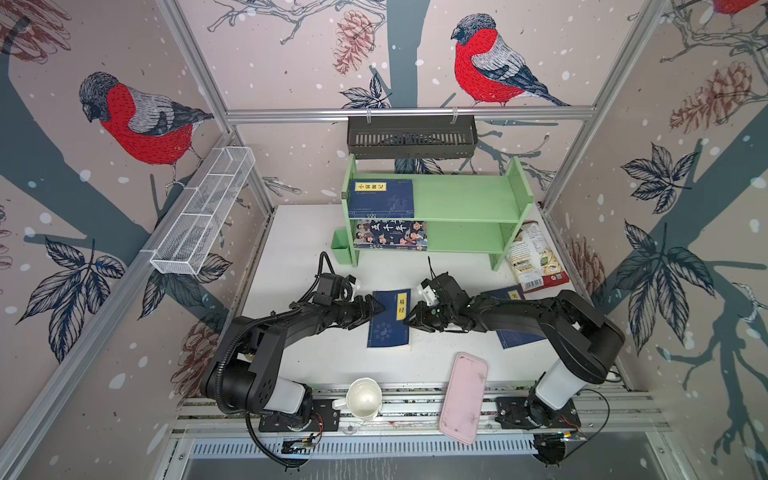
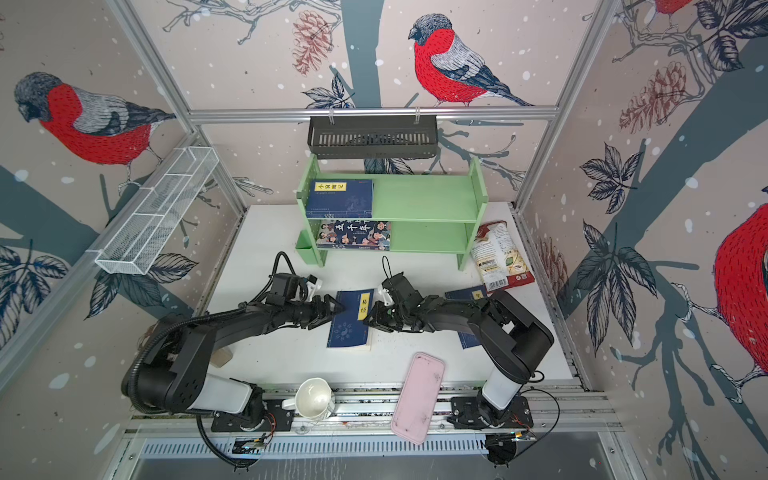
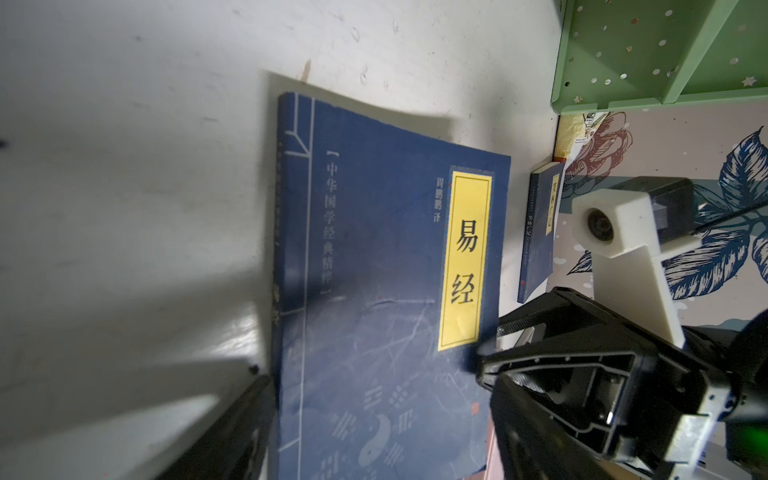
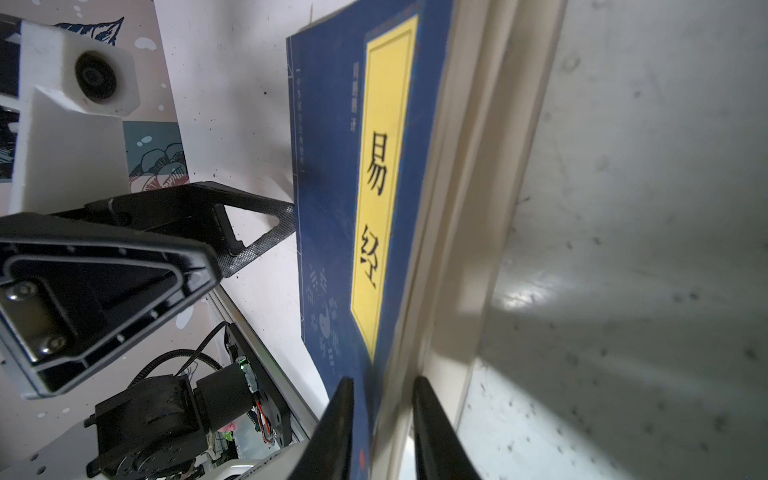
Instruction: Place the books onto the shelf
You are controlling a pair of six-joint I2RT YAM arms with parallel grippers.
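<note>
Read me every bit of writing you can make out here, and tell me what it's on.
"易经": yellow label of the navy book on the table.
"中华国学经典精粹", "周鹏鹏 译": same cover.
"笑林广记": label of the second navy book.
"五千年": cartoon book on the shelf, lower tier.
Too blurred: label of the top-tier book, snack bag print.

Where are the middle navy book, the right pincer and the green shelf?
middle navy book [image 1: 388, 332]: in a top view, on its lower cover.
right pincer [image 4: 382, 380]: right wrist view, between the fingertips closed on the book's page edge.
green shelf [image 1: 465, 199]: in a top view, on its bare top board.
</note>
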